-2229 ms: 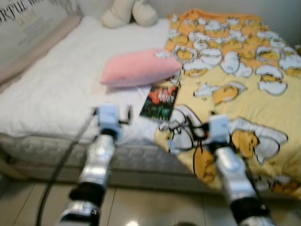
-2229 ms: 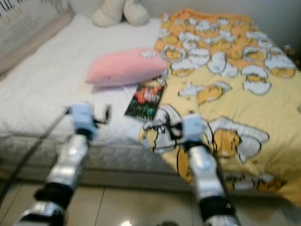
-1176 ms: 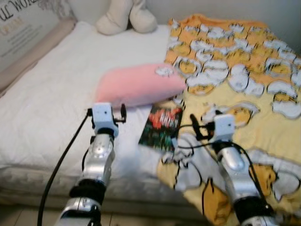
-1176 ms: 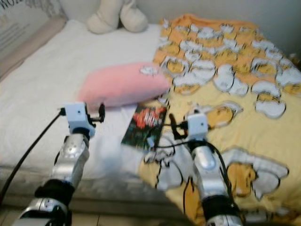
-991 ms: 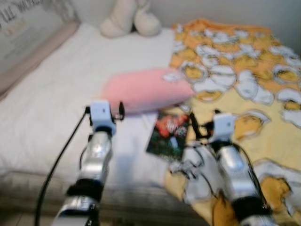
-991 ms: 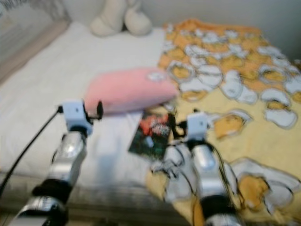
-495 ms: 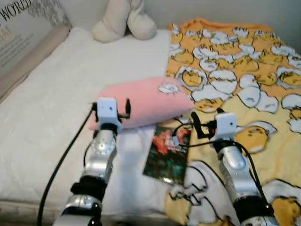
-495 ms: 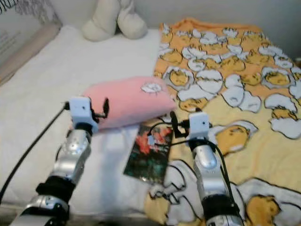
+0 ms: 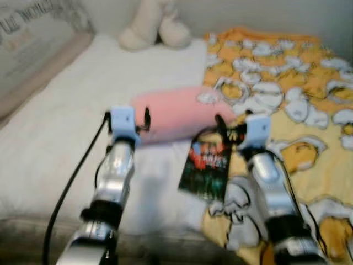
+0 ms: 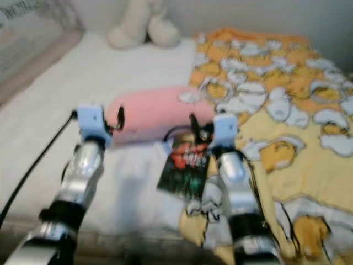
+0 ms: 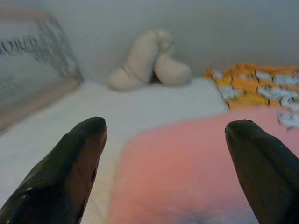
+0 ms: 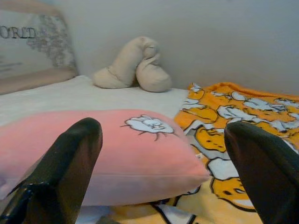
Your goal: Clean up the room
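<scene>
Room: a bed [image 9: 66,127] with a white sheet is lying ahead, a yellow blanket [image 9: 309,105] on its right half.
Pillow: a pink pillow [image 9: 176,113] is sitting mid-bed, a book [image 9: 207,171] just near of it.
Risk: reaching for the pillow may be nudging the book off the near edge.
Left gripper [image 11: 163,154]: fingers are spreading wide, holding nothing, facing the pillow.
Right gripper [image 12: 163,154]: fingers are spreading wide, empty, above the book.

I've got both silver arms stretched forward side by side. My left gripper [image 11: 163,140] has its two black fingers spread wide apart. My right gripper [image 12: 163,140] is level with it, fingers equally wide, nothing between them.
</scene>
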